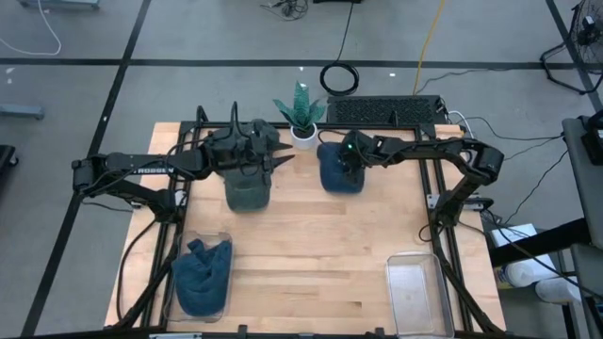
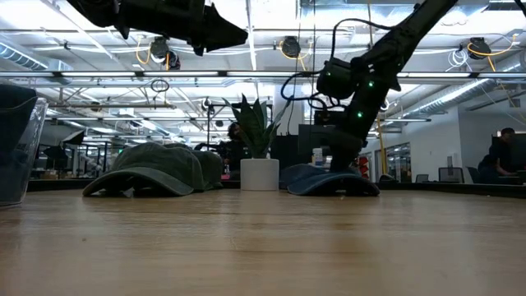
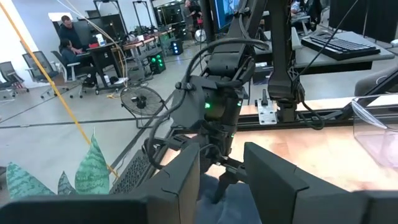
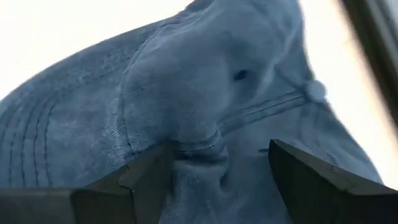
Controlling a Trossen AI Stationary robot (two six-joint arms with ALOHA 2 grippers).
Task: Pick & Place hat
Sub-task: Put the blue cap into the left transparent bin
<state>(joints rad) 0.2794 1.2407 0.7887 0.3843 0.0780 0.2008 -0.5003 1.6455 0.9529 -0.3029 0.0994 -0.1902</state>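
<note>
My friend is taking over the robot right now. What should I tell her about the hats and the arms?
Right gripper: down on the blue hat near the plant, jaws open around a fold of cloth, not closed yet.
Left gripper: raised above the green hat, holding nothing.
Done: one blue hat is in the left bin.
Left: both table hats; the right bin has none.

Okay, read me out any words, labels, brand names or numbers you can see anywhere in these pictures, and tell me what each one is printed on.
"TROSSEN", partly legible: white lettering along the left arm in the high view; the first letters are hard to make out.
Keyboard behind the table: key legends too small to read.
Blue hat, green hat, plant pot, clear bins: no text visible.
</note>
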